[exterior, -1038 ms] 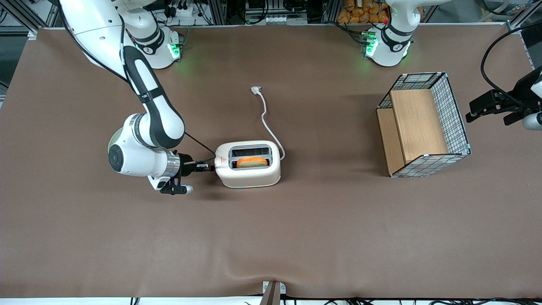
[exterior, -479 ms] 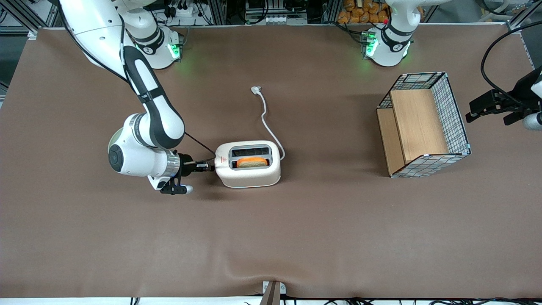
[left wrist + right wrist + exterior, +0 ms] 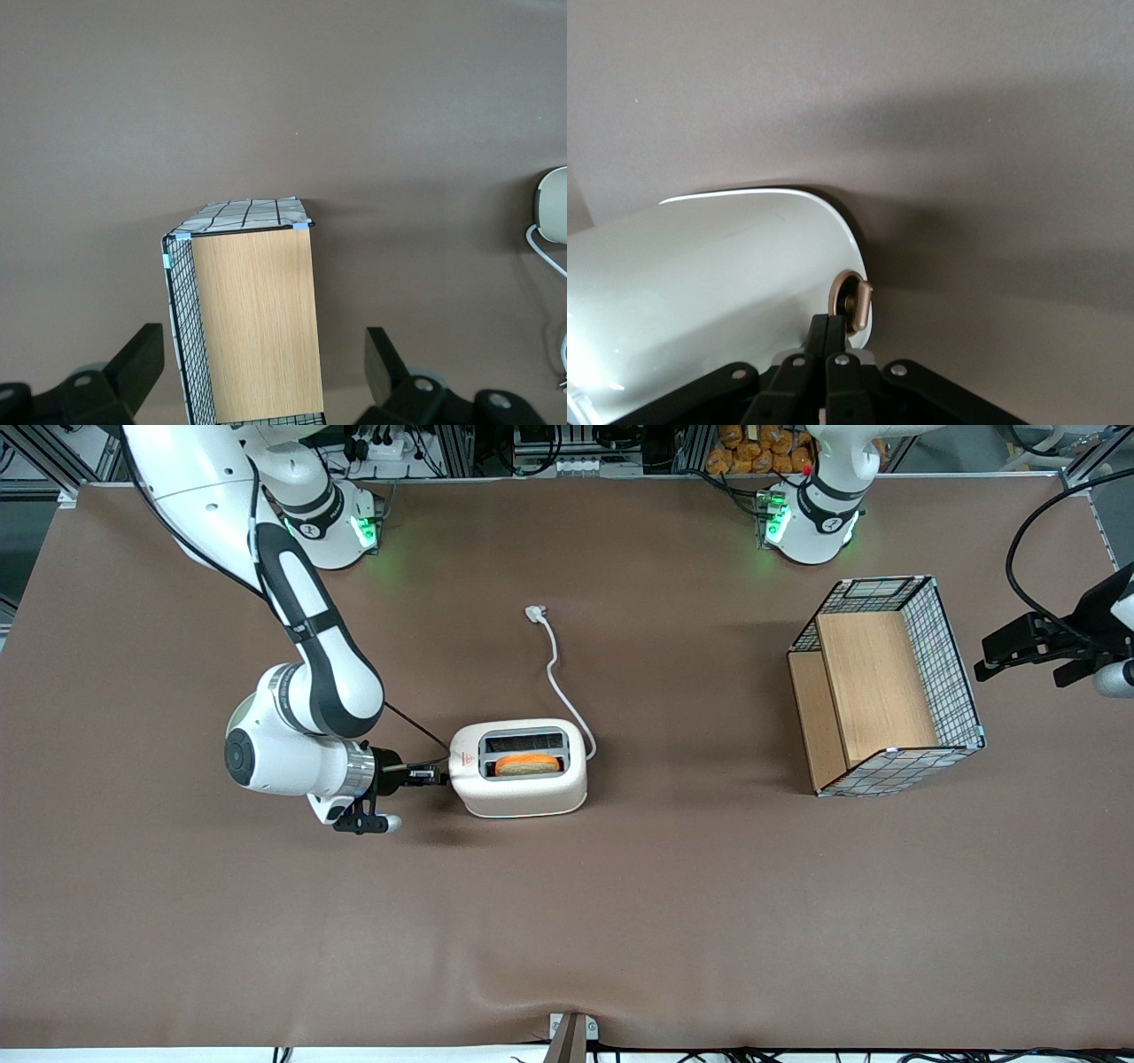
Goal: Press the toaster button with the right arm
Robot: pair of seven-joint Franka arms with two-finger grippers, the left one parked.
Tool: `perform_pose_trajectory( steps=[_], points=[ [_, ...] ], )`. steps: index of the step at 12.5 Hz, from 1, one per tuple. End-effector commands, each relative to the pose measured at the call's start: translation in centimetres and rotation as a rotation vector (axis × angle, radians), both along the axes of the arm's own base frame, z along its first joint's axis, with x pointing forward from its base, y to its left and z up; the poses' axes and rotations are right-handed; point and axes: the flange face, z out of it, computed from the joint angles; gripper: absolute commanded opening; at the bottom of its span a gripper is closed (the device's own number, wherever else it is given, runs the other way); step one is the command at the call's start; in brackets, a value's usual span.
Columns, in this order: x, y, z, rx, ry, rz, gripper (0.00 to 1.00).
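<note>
Right arm [image 3: 306, 655] reaches low along the tabletop [image 3: 620, 921], gripper [image 3: 432, 776] with fingers [image 3: 826, 341] clenched together, empty, at the toaster's [image 3: 518, 769] narrow end beside the toaster button [image 3: 858, 303]; approach looks done, press itself unconfirmed.

The right arm [image 3: 301, 638] reaches low over the brown desk [image 3: 567, 921], its gripper [image 3: 438, 776] level with the narrow end of the toaster [image 3: 518, 768] and right up against it, just under the small red triangle [image 3: 460, 760]. A browned slice [image 3: 527, 763] sits in the slot nearer the camera. The white cord [image 3: 560, 682] trails away across the desk to its plug [image 3: 535, 612]. A wire basket [image 3: 886, 684] lined with wooden boards stands toward the parked arm's end.
</note>
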Motion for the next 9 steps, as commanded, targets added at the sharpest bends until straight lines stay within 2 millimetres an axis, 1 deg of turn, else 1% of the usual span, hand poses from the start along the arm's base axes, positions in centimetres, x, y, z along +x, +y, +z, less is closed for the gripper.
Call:
perform_pose_trajectory(
  steps=[1, 3, 4, 5, 6, 7, 9],
  points=[
    [2.0, -1.1, 0.1, 0.052, -0.002, 0.003, 0.00],
    [3.2, -2.5, 1.6, 0.081, 0.021, 0.011, 0.00],
    [3.6, -3.2, 1.9, 0.092, 0.040, 0.012, 0.26],
    [3.8, -3.3, 2.0, 0.092, 0.045, 0.014, 0.80],
    [3.9, -3.4, 2.2, 0.094, 0.039, 0.016, 1.00],
    [4.0, -3.6, 2.7, 0.087, 0.032, 0.018, 1.00],
    [4.8, -4.1, 4.4, 0.057, 0.016, 0.059, 1.00]
  ],
)
